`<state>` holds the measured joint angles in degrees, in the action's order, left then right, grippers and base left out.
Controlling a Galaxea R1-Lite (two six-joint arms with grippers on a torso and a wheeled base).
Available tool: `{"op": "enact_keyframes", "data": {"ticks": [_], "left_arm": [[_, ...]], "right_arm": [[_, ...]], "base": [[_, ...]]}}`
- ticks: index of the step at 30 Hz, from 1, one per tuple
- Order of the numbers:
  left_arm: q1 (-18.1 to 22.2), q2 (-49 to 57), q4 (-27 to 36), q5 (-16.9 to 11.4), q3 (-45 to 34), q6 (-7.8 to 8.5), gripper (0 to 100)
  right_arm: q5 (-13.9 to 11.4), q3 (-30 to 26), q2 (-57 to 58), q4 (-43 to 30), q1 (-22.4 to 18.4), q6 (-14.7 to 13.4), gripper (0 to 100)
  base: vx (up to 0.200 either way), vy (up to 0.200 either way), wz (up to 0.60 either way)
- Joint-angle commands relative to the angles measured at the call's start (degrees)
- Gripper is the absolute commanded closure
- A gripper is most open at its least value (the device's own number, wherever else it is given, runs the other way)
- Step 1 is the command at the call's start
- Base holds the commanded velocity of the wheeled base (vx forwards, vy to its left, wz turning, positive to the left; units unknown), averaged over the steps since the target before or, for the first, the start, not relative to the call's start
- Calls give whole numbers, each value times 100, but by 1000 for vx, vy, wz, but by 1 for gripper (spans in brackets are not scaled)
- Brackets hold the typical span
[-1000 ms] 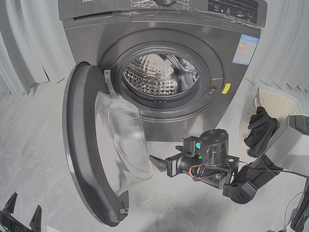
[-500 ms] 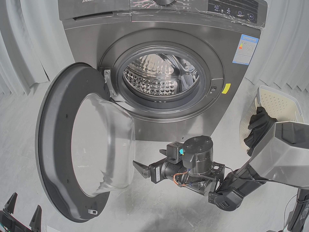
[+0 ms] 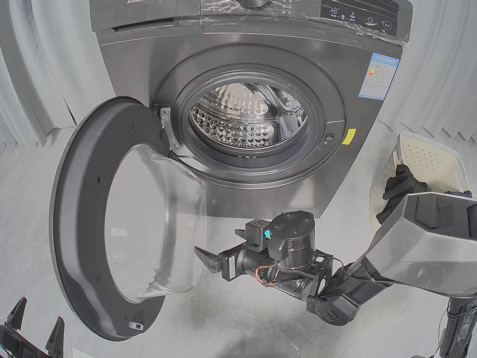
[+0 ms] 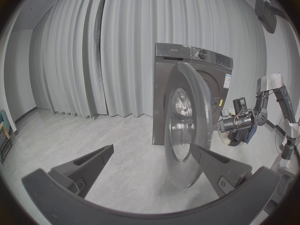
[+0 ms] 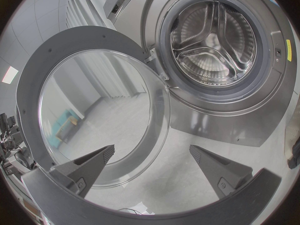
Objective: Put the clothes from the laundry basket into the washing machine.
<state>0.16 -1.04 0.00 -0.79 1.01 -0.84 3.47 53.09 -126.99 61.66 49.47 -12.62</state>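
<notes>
The grey front-loading washing machine (image 3: 149, 55) stands before pale pleated curtains (image 3: 30, 50). Its round door with the bulging clear window (image 3: 94, 215) is swung wide open on the robot's left, baring the shiny perforated steel drum (image 3: 243, 115).

The right gripper (image 3: 201, 258) hangs low over the light grey tiled floor (image 3: 30, 200) in front of the machine, below the opening. Its fingertips point at the door's window and sit just beside the bulge; its two dark fingers (image 5: 93, 163) are spread apart with nothing between them.

The left gripper (image 3: 39, 319) sits low at the robot's left, well apart from the door, and its fingers (image 4: 90, 160) are also spread and hold nothing.

The clothes – a bundle of black fabric (image 3: 400, 185) – hang over the rim of the white perforated plastic laundry basket (image 3: 427, 160), which stands on the floor to the right of the machine.
</notes>
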Motion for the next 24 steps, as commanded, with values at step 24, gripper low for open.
{"op": "enact_keyframes", "data": {"ticks": [24], "left_arm": [[2, 68, 0, 0, -92, -4, 0]], "right_arm": [[22, 1705, -1012, -137, 599, -13, 0]], "base": [[0, 0, 0]]}}
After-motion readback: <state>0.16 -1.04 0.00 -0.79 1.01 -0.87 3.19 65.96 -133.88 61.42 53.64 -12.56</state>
